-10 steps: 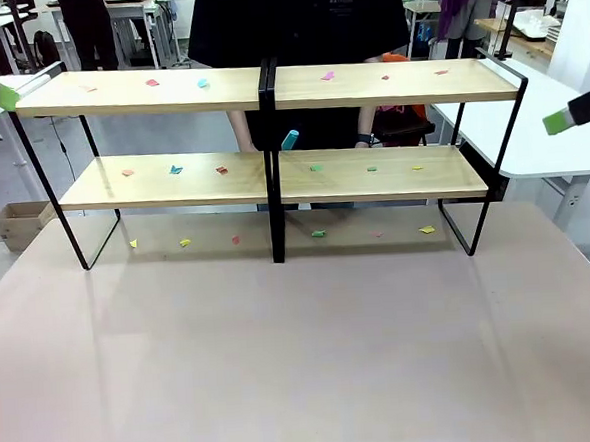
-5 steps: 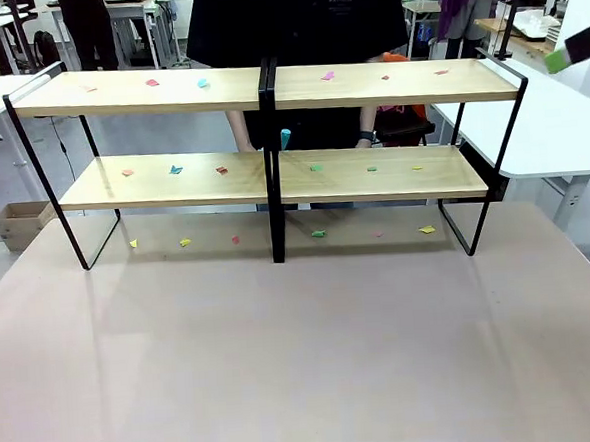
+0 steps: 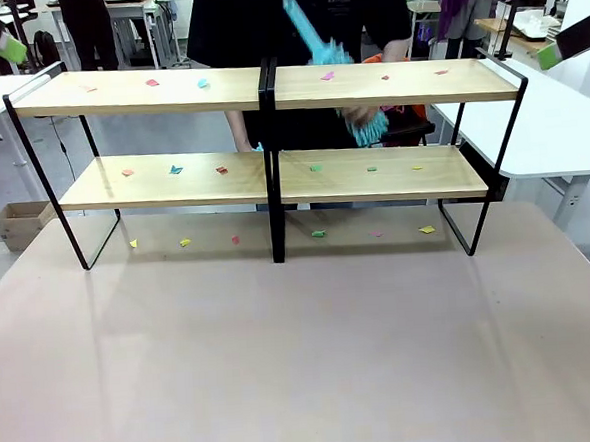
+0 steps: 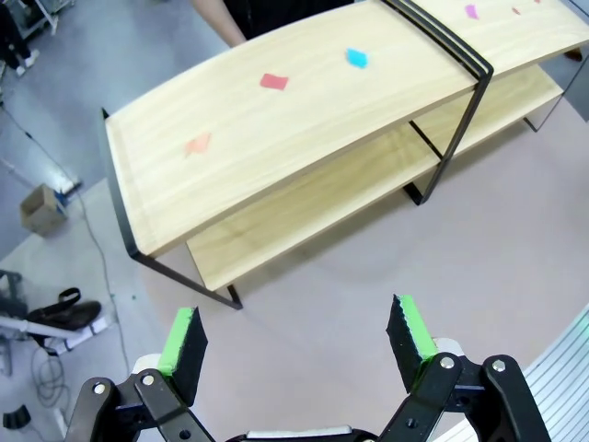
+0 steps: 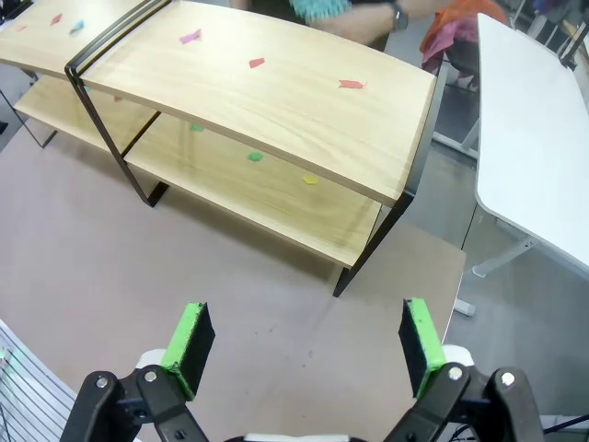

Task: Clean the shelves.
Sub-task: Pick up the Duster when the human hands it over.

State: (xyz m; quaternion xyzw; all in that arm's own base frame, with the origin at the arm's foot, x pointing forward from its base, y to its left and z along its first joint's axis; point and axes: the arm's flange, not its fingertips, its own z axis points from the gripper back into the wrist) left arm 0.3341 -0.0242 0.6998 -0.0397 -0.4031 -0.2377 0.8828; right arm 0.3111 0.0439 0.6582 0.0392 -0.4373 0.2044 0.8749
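Pinkish table (image 3: 284, 362) under paper-strewn shelves (image 3: 173, 183), office desks (image 3: 560, 130) behind

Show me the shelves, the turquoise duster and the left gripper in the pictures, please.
shelves (image 3: 117, 98), front view, bare wood of the upper left board.
turquoise duster (image 3: 372, 128), front view, its fluffy head, blurred.
left gripper (image 4: 293, 324), left wrist view, midway between its open fingertips.
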